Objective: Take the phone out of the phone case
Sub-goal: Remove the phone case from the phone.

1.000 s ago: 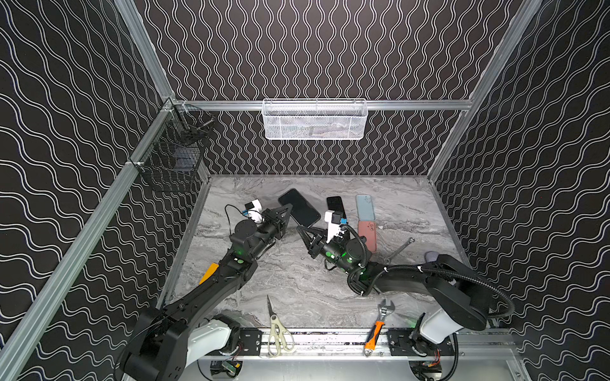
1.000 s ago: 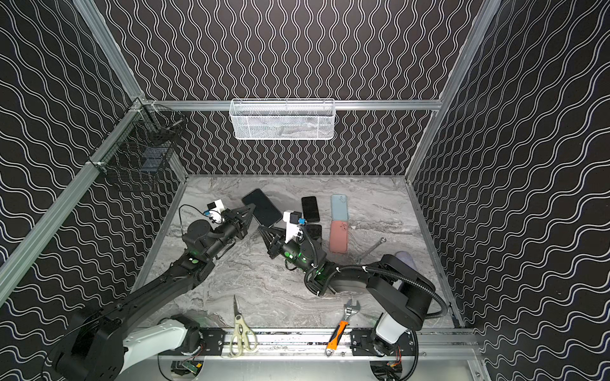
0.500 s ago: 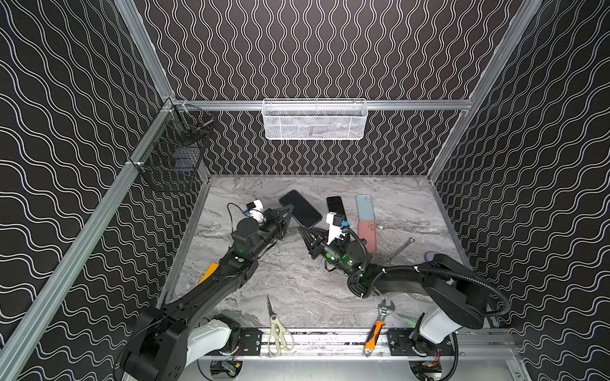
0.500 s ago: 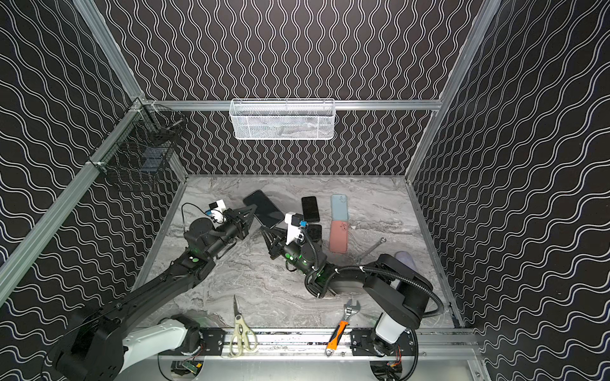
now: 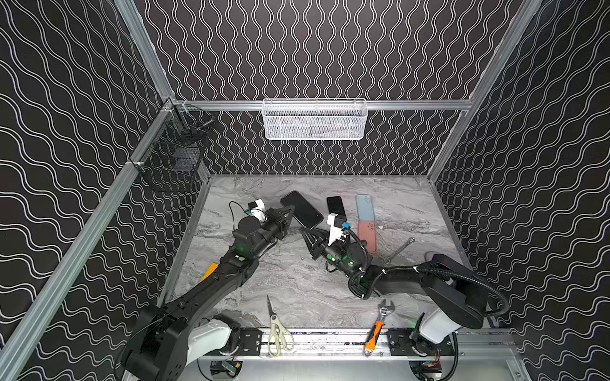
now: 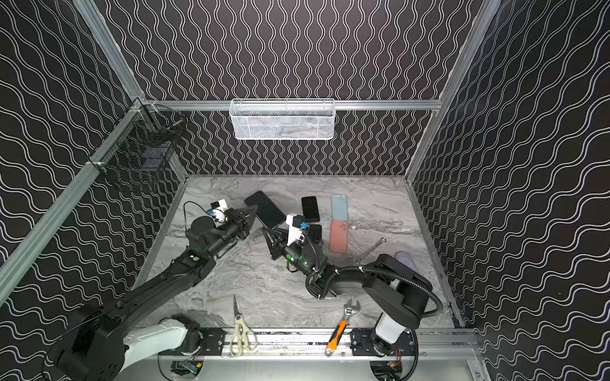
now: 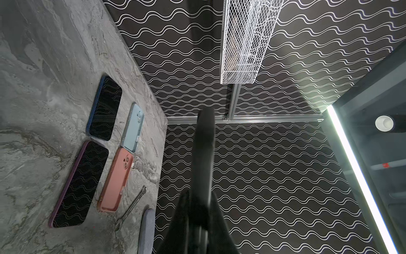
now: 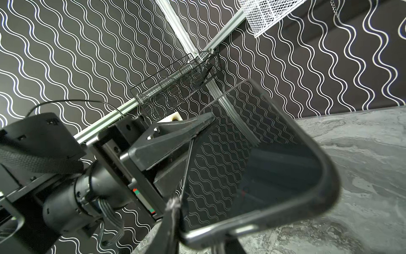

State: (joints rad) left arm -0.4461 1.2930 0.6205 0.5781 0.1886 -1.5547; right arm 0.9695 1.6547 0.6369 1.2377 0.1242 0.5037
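The left gripper (image 5: pixel 290 210) is clenched on one long edge of the phone (image 5: pixel 302 210). In the right wrist view its upper finger (image 8: pixel 186 127) lies flat on the dark screen. In the left wrist view the phone shows edge-on, standing out from between the fingers. The phone sits in a dark phone case (image 8: pixel 327 176) whose rim wraps its end and far side. It reaches from the left fingers toward the right gripper (image 5: pixel 303 231), which meets its near corner. There one right fingertip (image 8: pixel 173 209) touches the case rim and the jaws stand slightly apart, but I cannot tell whether they grip it. Further right, a blue case (image 5: pixel 365 207) and a pink case (image 5: pixel 367 235) lie flat on the tabletop (image 5: pixel 297 280).
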